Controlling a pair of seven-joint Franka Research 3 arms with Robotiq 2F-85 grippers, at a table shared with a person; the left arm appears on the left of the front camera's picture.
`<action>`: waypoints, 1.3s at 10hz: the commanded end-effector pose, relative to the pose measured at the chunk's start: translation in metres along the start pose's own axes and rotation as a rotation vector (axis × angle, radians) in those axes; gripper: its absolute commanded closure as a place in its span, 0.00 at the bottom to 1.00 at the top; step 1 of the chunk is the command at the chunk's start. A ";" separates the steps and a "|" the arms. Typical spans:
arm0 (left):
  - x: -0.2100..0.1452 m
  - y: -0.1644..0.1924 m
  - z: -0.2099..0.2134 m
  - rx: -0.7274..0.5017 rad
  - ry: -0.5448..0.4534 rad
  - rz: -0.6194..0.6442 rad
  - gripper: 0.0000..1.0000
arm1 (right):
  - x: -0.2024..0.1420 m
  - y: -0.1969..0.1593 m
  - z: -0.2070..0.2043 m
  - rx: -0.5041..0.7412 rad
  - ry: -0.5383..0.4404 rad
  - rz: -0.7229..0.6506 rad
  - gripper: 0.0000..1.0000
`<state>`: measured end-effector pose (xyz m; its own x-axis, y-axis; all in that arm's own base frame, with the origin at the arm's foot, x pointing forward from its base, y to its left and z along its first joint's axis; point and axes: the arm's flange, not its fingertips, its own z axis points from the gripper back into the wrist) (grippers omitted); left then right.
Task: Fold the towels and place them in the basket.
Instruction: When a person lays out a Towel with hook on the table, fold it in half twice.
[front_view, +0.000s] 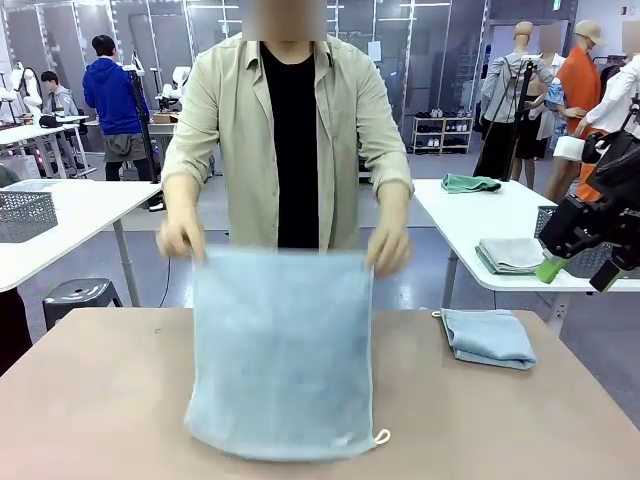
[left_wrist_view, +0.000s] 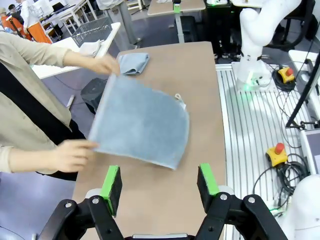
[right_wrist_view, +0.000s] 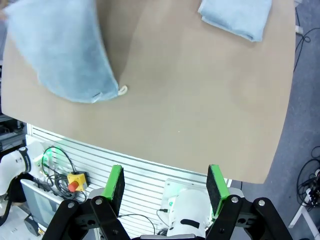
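The person across from me holds a light blue-grey terry cloth towel (front_view: 280, 350) (left_wrist_view: 142, 122) (right_wrist_view: 60, 55) up by its two far corners, with one hand (front_view: 182, 238) on one corner and the other hand (front_view: 390, 248) on the other. The towel's near edge sags onto the brown tabletop (front_view: 100, 400), and its small white corner loop (front_view: 381, 437) lies at the near corner on my right. A second, folded blue-grey towel (front_view: 490, 337) (left_wrist_view: 134, 62) lies flat on the tabletop farther to my right, well apart from the first. My left claw (left_wrist_view: 159, 175) hangs high off the left side with its green pads spread wide and nothing between them. My right claw (right_wrist_view: 165, 177) (front_view: 577, 272) is high off the right side, equally wide and empty. A dark grey wire-mesh basket (left_wrist_view: 92, 31) stands on a neighbouring white table (front_view: 470, 215), off our own tabletop. I judge that folding this open towel is the step in hand and that it has barely begun. To do it well, I would wait until the cloth lies flat and slack. Then I would bring each claw down on a near corner, pinching only the top layer close to the hem. I would lift both corners evenly and carry them across so the edges meet squarely. The terry cloth is limp, so uneven lifting will likely skew the fold. I would also keep clear of the person's fingers.
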<state>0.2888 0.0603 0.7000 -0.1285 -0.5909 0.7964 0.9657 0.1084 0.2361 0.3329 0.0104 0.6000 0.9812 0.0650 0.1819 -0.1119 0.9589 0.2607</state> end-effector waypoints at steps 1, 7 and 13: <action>0.002 -0.001 -0.001 -0.001 -0.006 -0.008 0.22 | 0.002 -0.001 0.000 -0.002 -0.005 -0.009 0.18; 0.002 -0.001 -0.001 -0.001 -0.006 -0.008 0.22 | 0.002 -0.001 0.000 -0.002 -0.005 -0.009 0.18; 0.066 0.003 -0.086 0.000 0.371 0.055 0.22 | 0.049 0.075 -0.020 -0.180 0.046 0.318 0.17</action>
<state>0.2995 -0.0284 0.7062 -0.0458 -0.7792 0.6252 0.9638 0.1302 0.2328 0.3586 0.0796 0.6069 0.9457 0.2751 0.1730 -0.2952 0.9499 0.1032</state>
